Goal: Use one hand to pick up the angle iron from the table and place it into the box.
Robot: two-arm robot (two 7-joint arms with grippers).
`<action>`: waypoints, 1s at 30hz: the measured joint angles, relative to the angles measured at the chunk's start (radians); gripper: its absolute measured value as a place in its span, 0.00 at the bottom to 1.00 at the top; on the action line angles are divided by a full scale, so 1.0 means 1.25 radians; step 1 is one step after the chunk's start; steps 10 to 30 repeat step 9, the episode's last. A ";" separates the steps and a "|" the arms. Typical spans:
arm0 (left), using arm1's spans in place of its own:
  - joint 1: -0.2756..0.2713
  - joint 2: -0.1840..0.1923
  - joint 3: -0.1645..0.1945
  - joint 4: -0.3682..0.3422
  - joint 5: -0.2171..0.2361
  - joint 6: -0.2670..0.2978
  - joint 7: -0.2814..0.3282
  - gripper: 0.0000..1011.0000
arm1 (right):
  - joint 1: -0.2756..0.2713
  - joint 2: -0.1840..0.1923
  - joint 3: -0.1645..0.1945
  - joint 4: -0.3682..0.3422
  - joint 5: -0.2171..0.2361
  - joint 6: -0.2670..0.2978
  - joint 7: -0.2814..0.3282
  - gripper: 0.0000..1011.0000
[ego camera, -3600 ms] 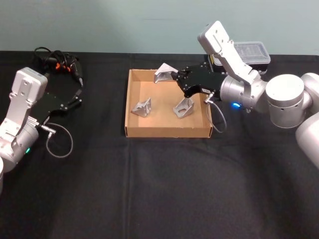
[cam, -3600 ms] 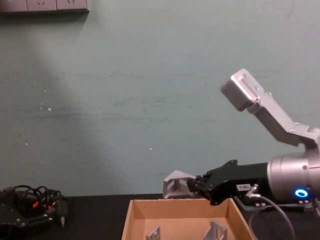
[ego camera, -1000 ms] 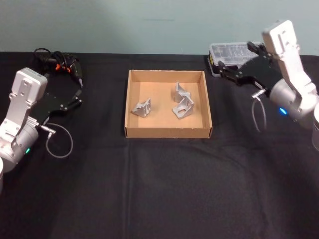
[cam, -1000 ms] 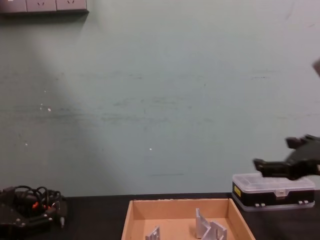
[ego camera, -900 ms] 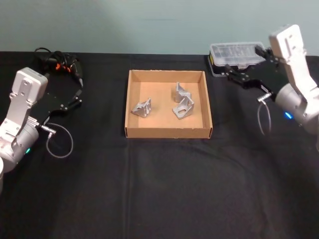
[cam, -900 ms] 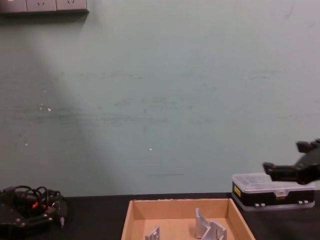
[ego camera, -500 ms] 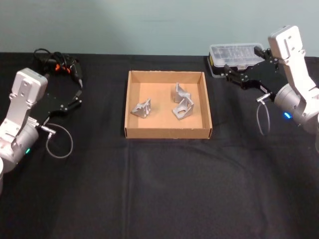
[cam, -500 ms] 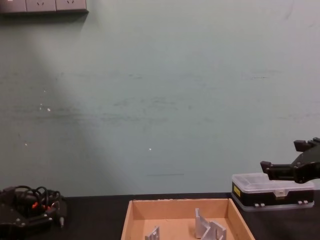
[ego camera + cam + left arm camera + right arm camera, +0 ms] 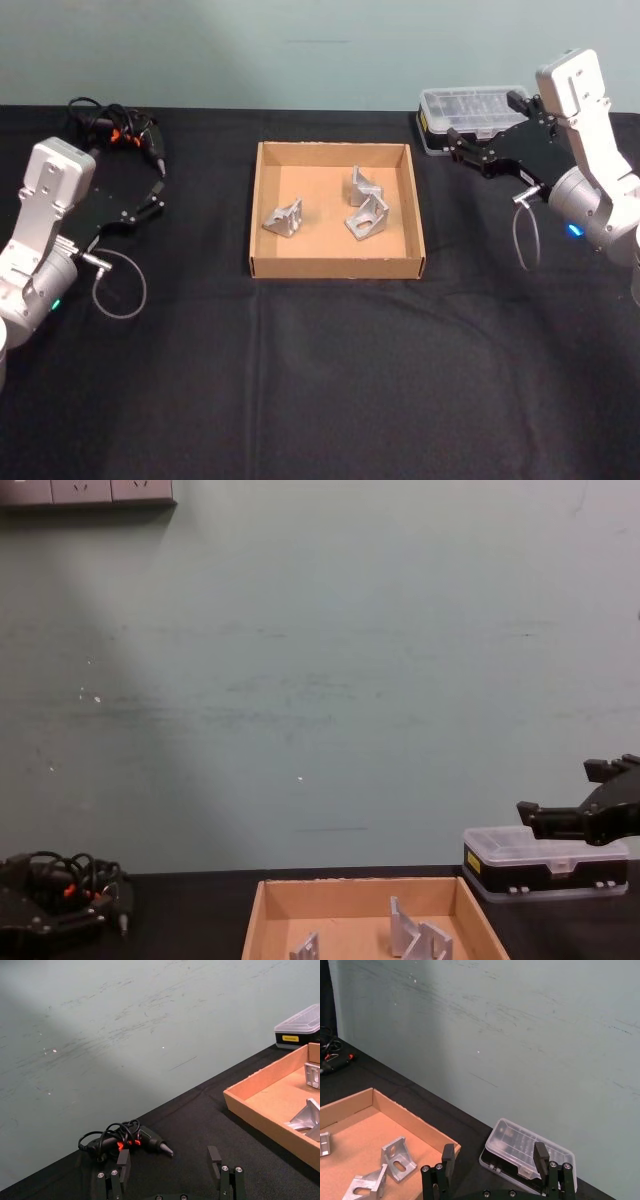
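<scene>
The left gripper [image 9: 171,1172] hangs with fingers [image 9: 123,1164] spread over the black tabletop [image 9: 200,1125], near a corded glue gun; brackets [image 9: 306,1117] lie in the box [image 9: 260,1100].

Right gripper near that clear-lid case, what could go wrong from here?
The right gripper hangs open, close beside the clear-lid case, so a sideways swing might knock it. In the box, two angle irons sit bunched together; another dropped there could land on them and tip over.
</scene>
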 joint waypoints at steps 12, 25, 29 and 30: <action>0.000 0.000 0.000 0.000 0.000 0.000 0.000 0.99 | 0.001 0.000 -0.001 0.001 0.000 -0.001 0.001 0.99; 0.000 0.000 0.000 0.000 0.000 0.000 0.000 0.99 | 0.001 0.000 -0.001 0.001 0.000 -0.001 0.001 0.99; 0.000 0.000 0.000 0.000 0.000 0.000 0.000 0.99 | 0.001 0.000 -0.001 0.001 0.000 -0.001 0.001 0.99; 0.000 0.000 0.000 0.000 0.000 0.000 0.000 0.99 | 0.001 0.000 -0.001 0.001 0.000 -0.001 0.001 0.99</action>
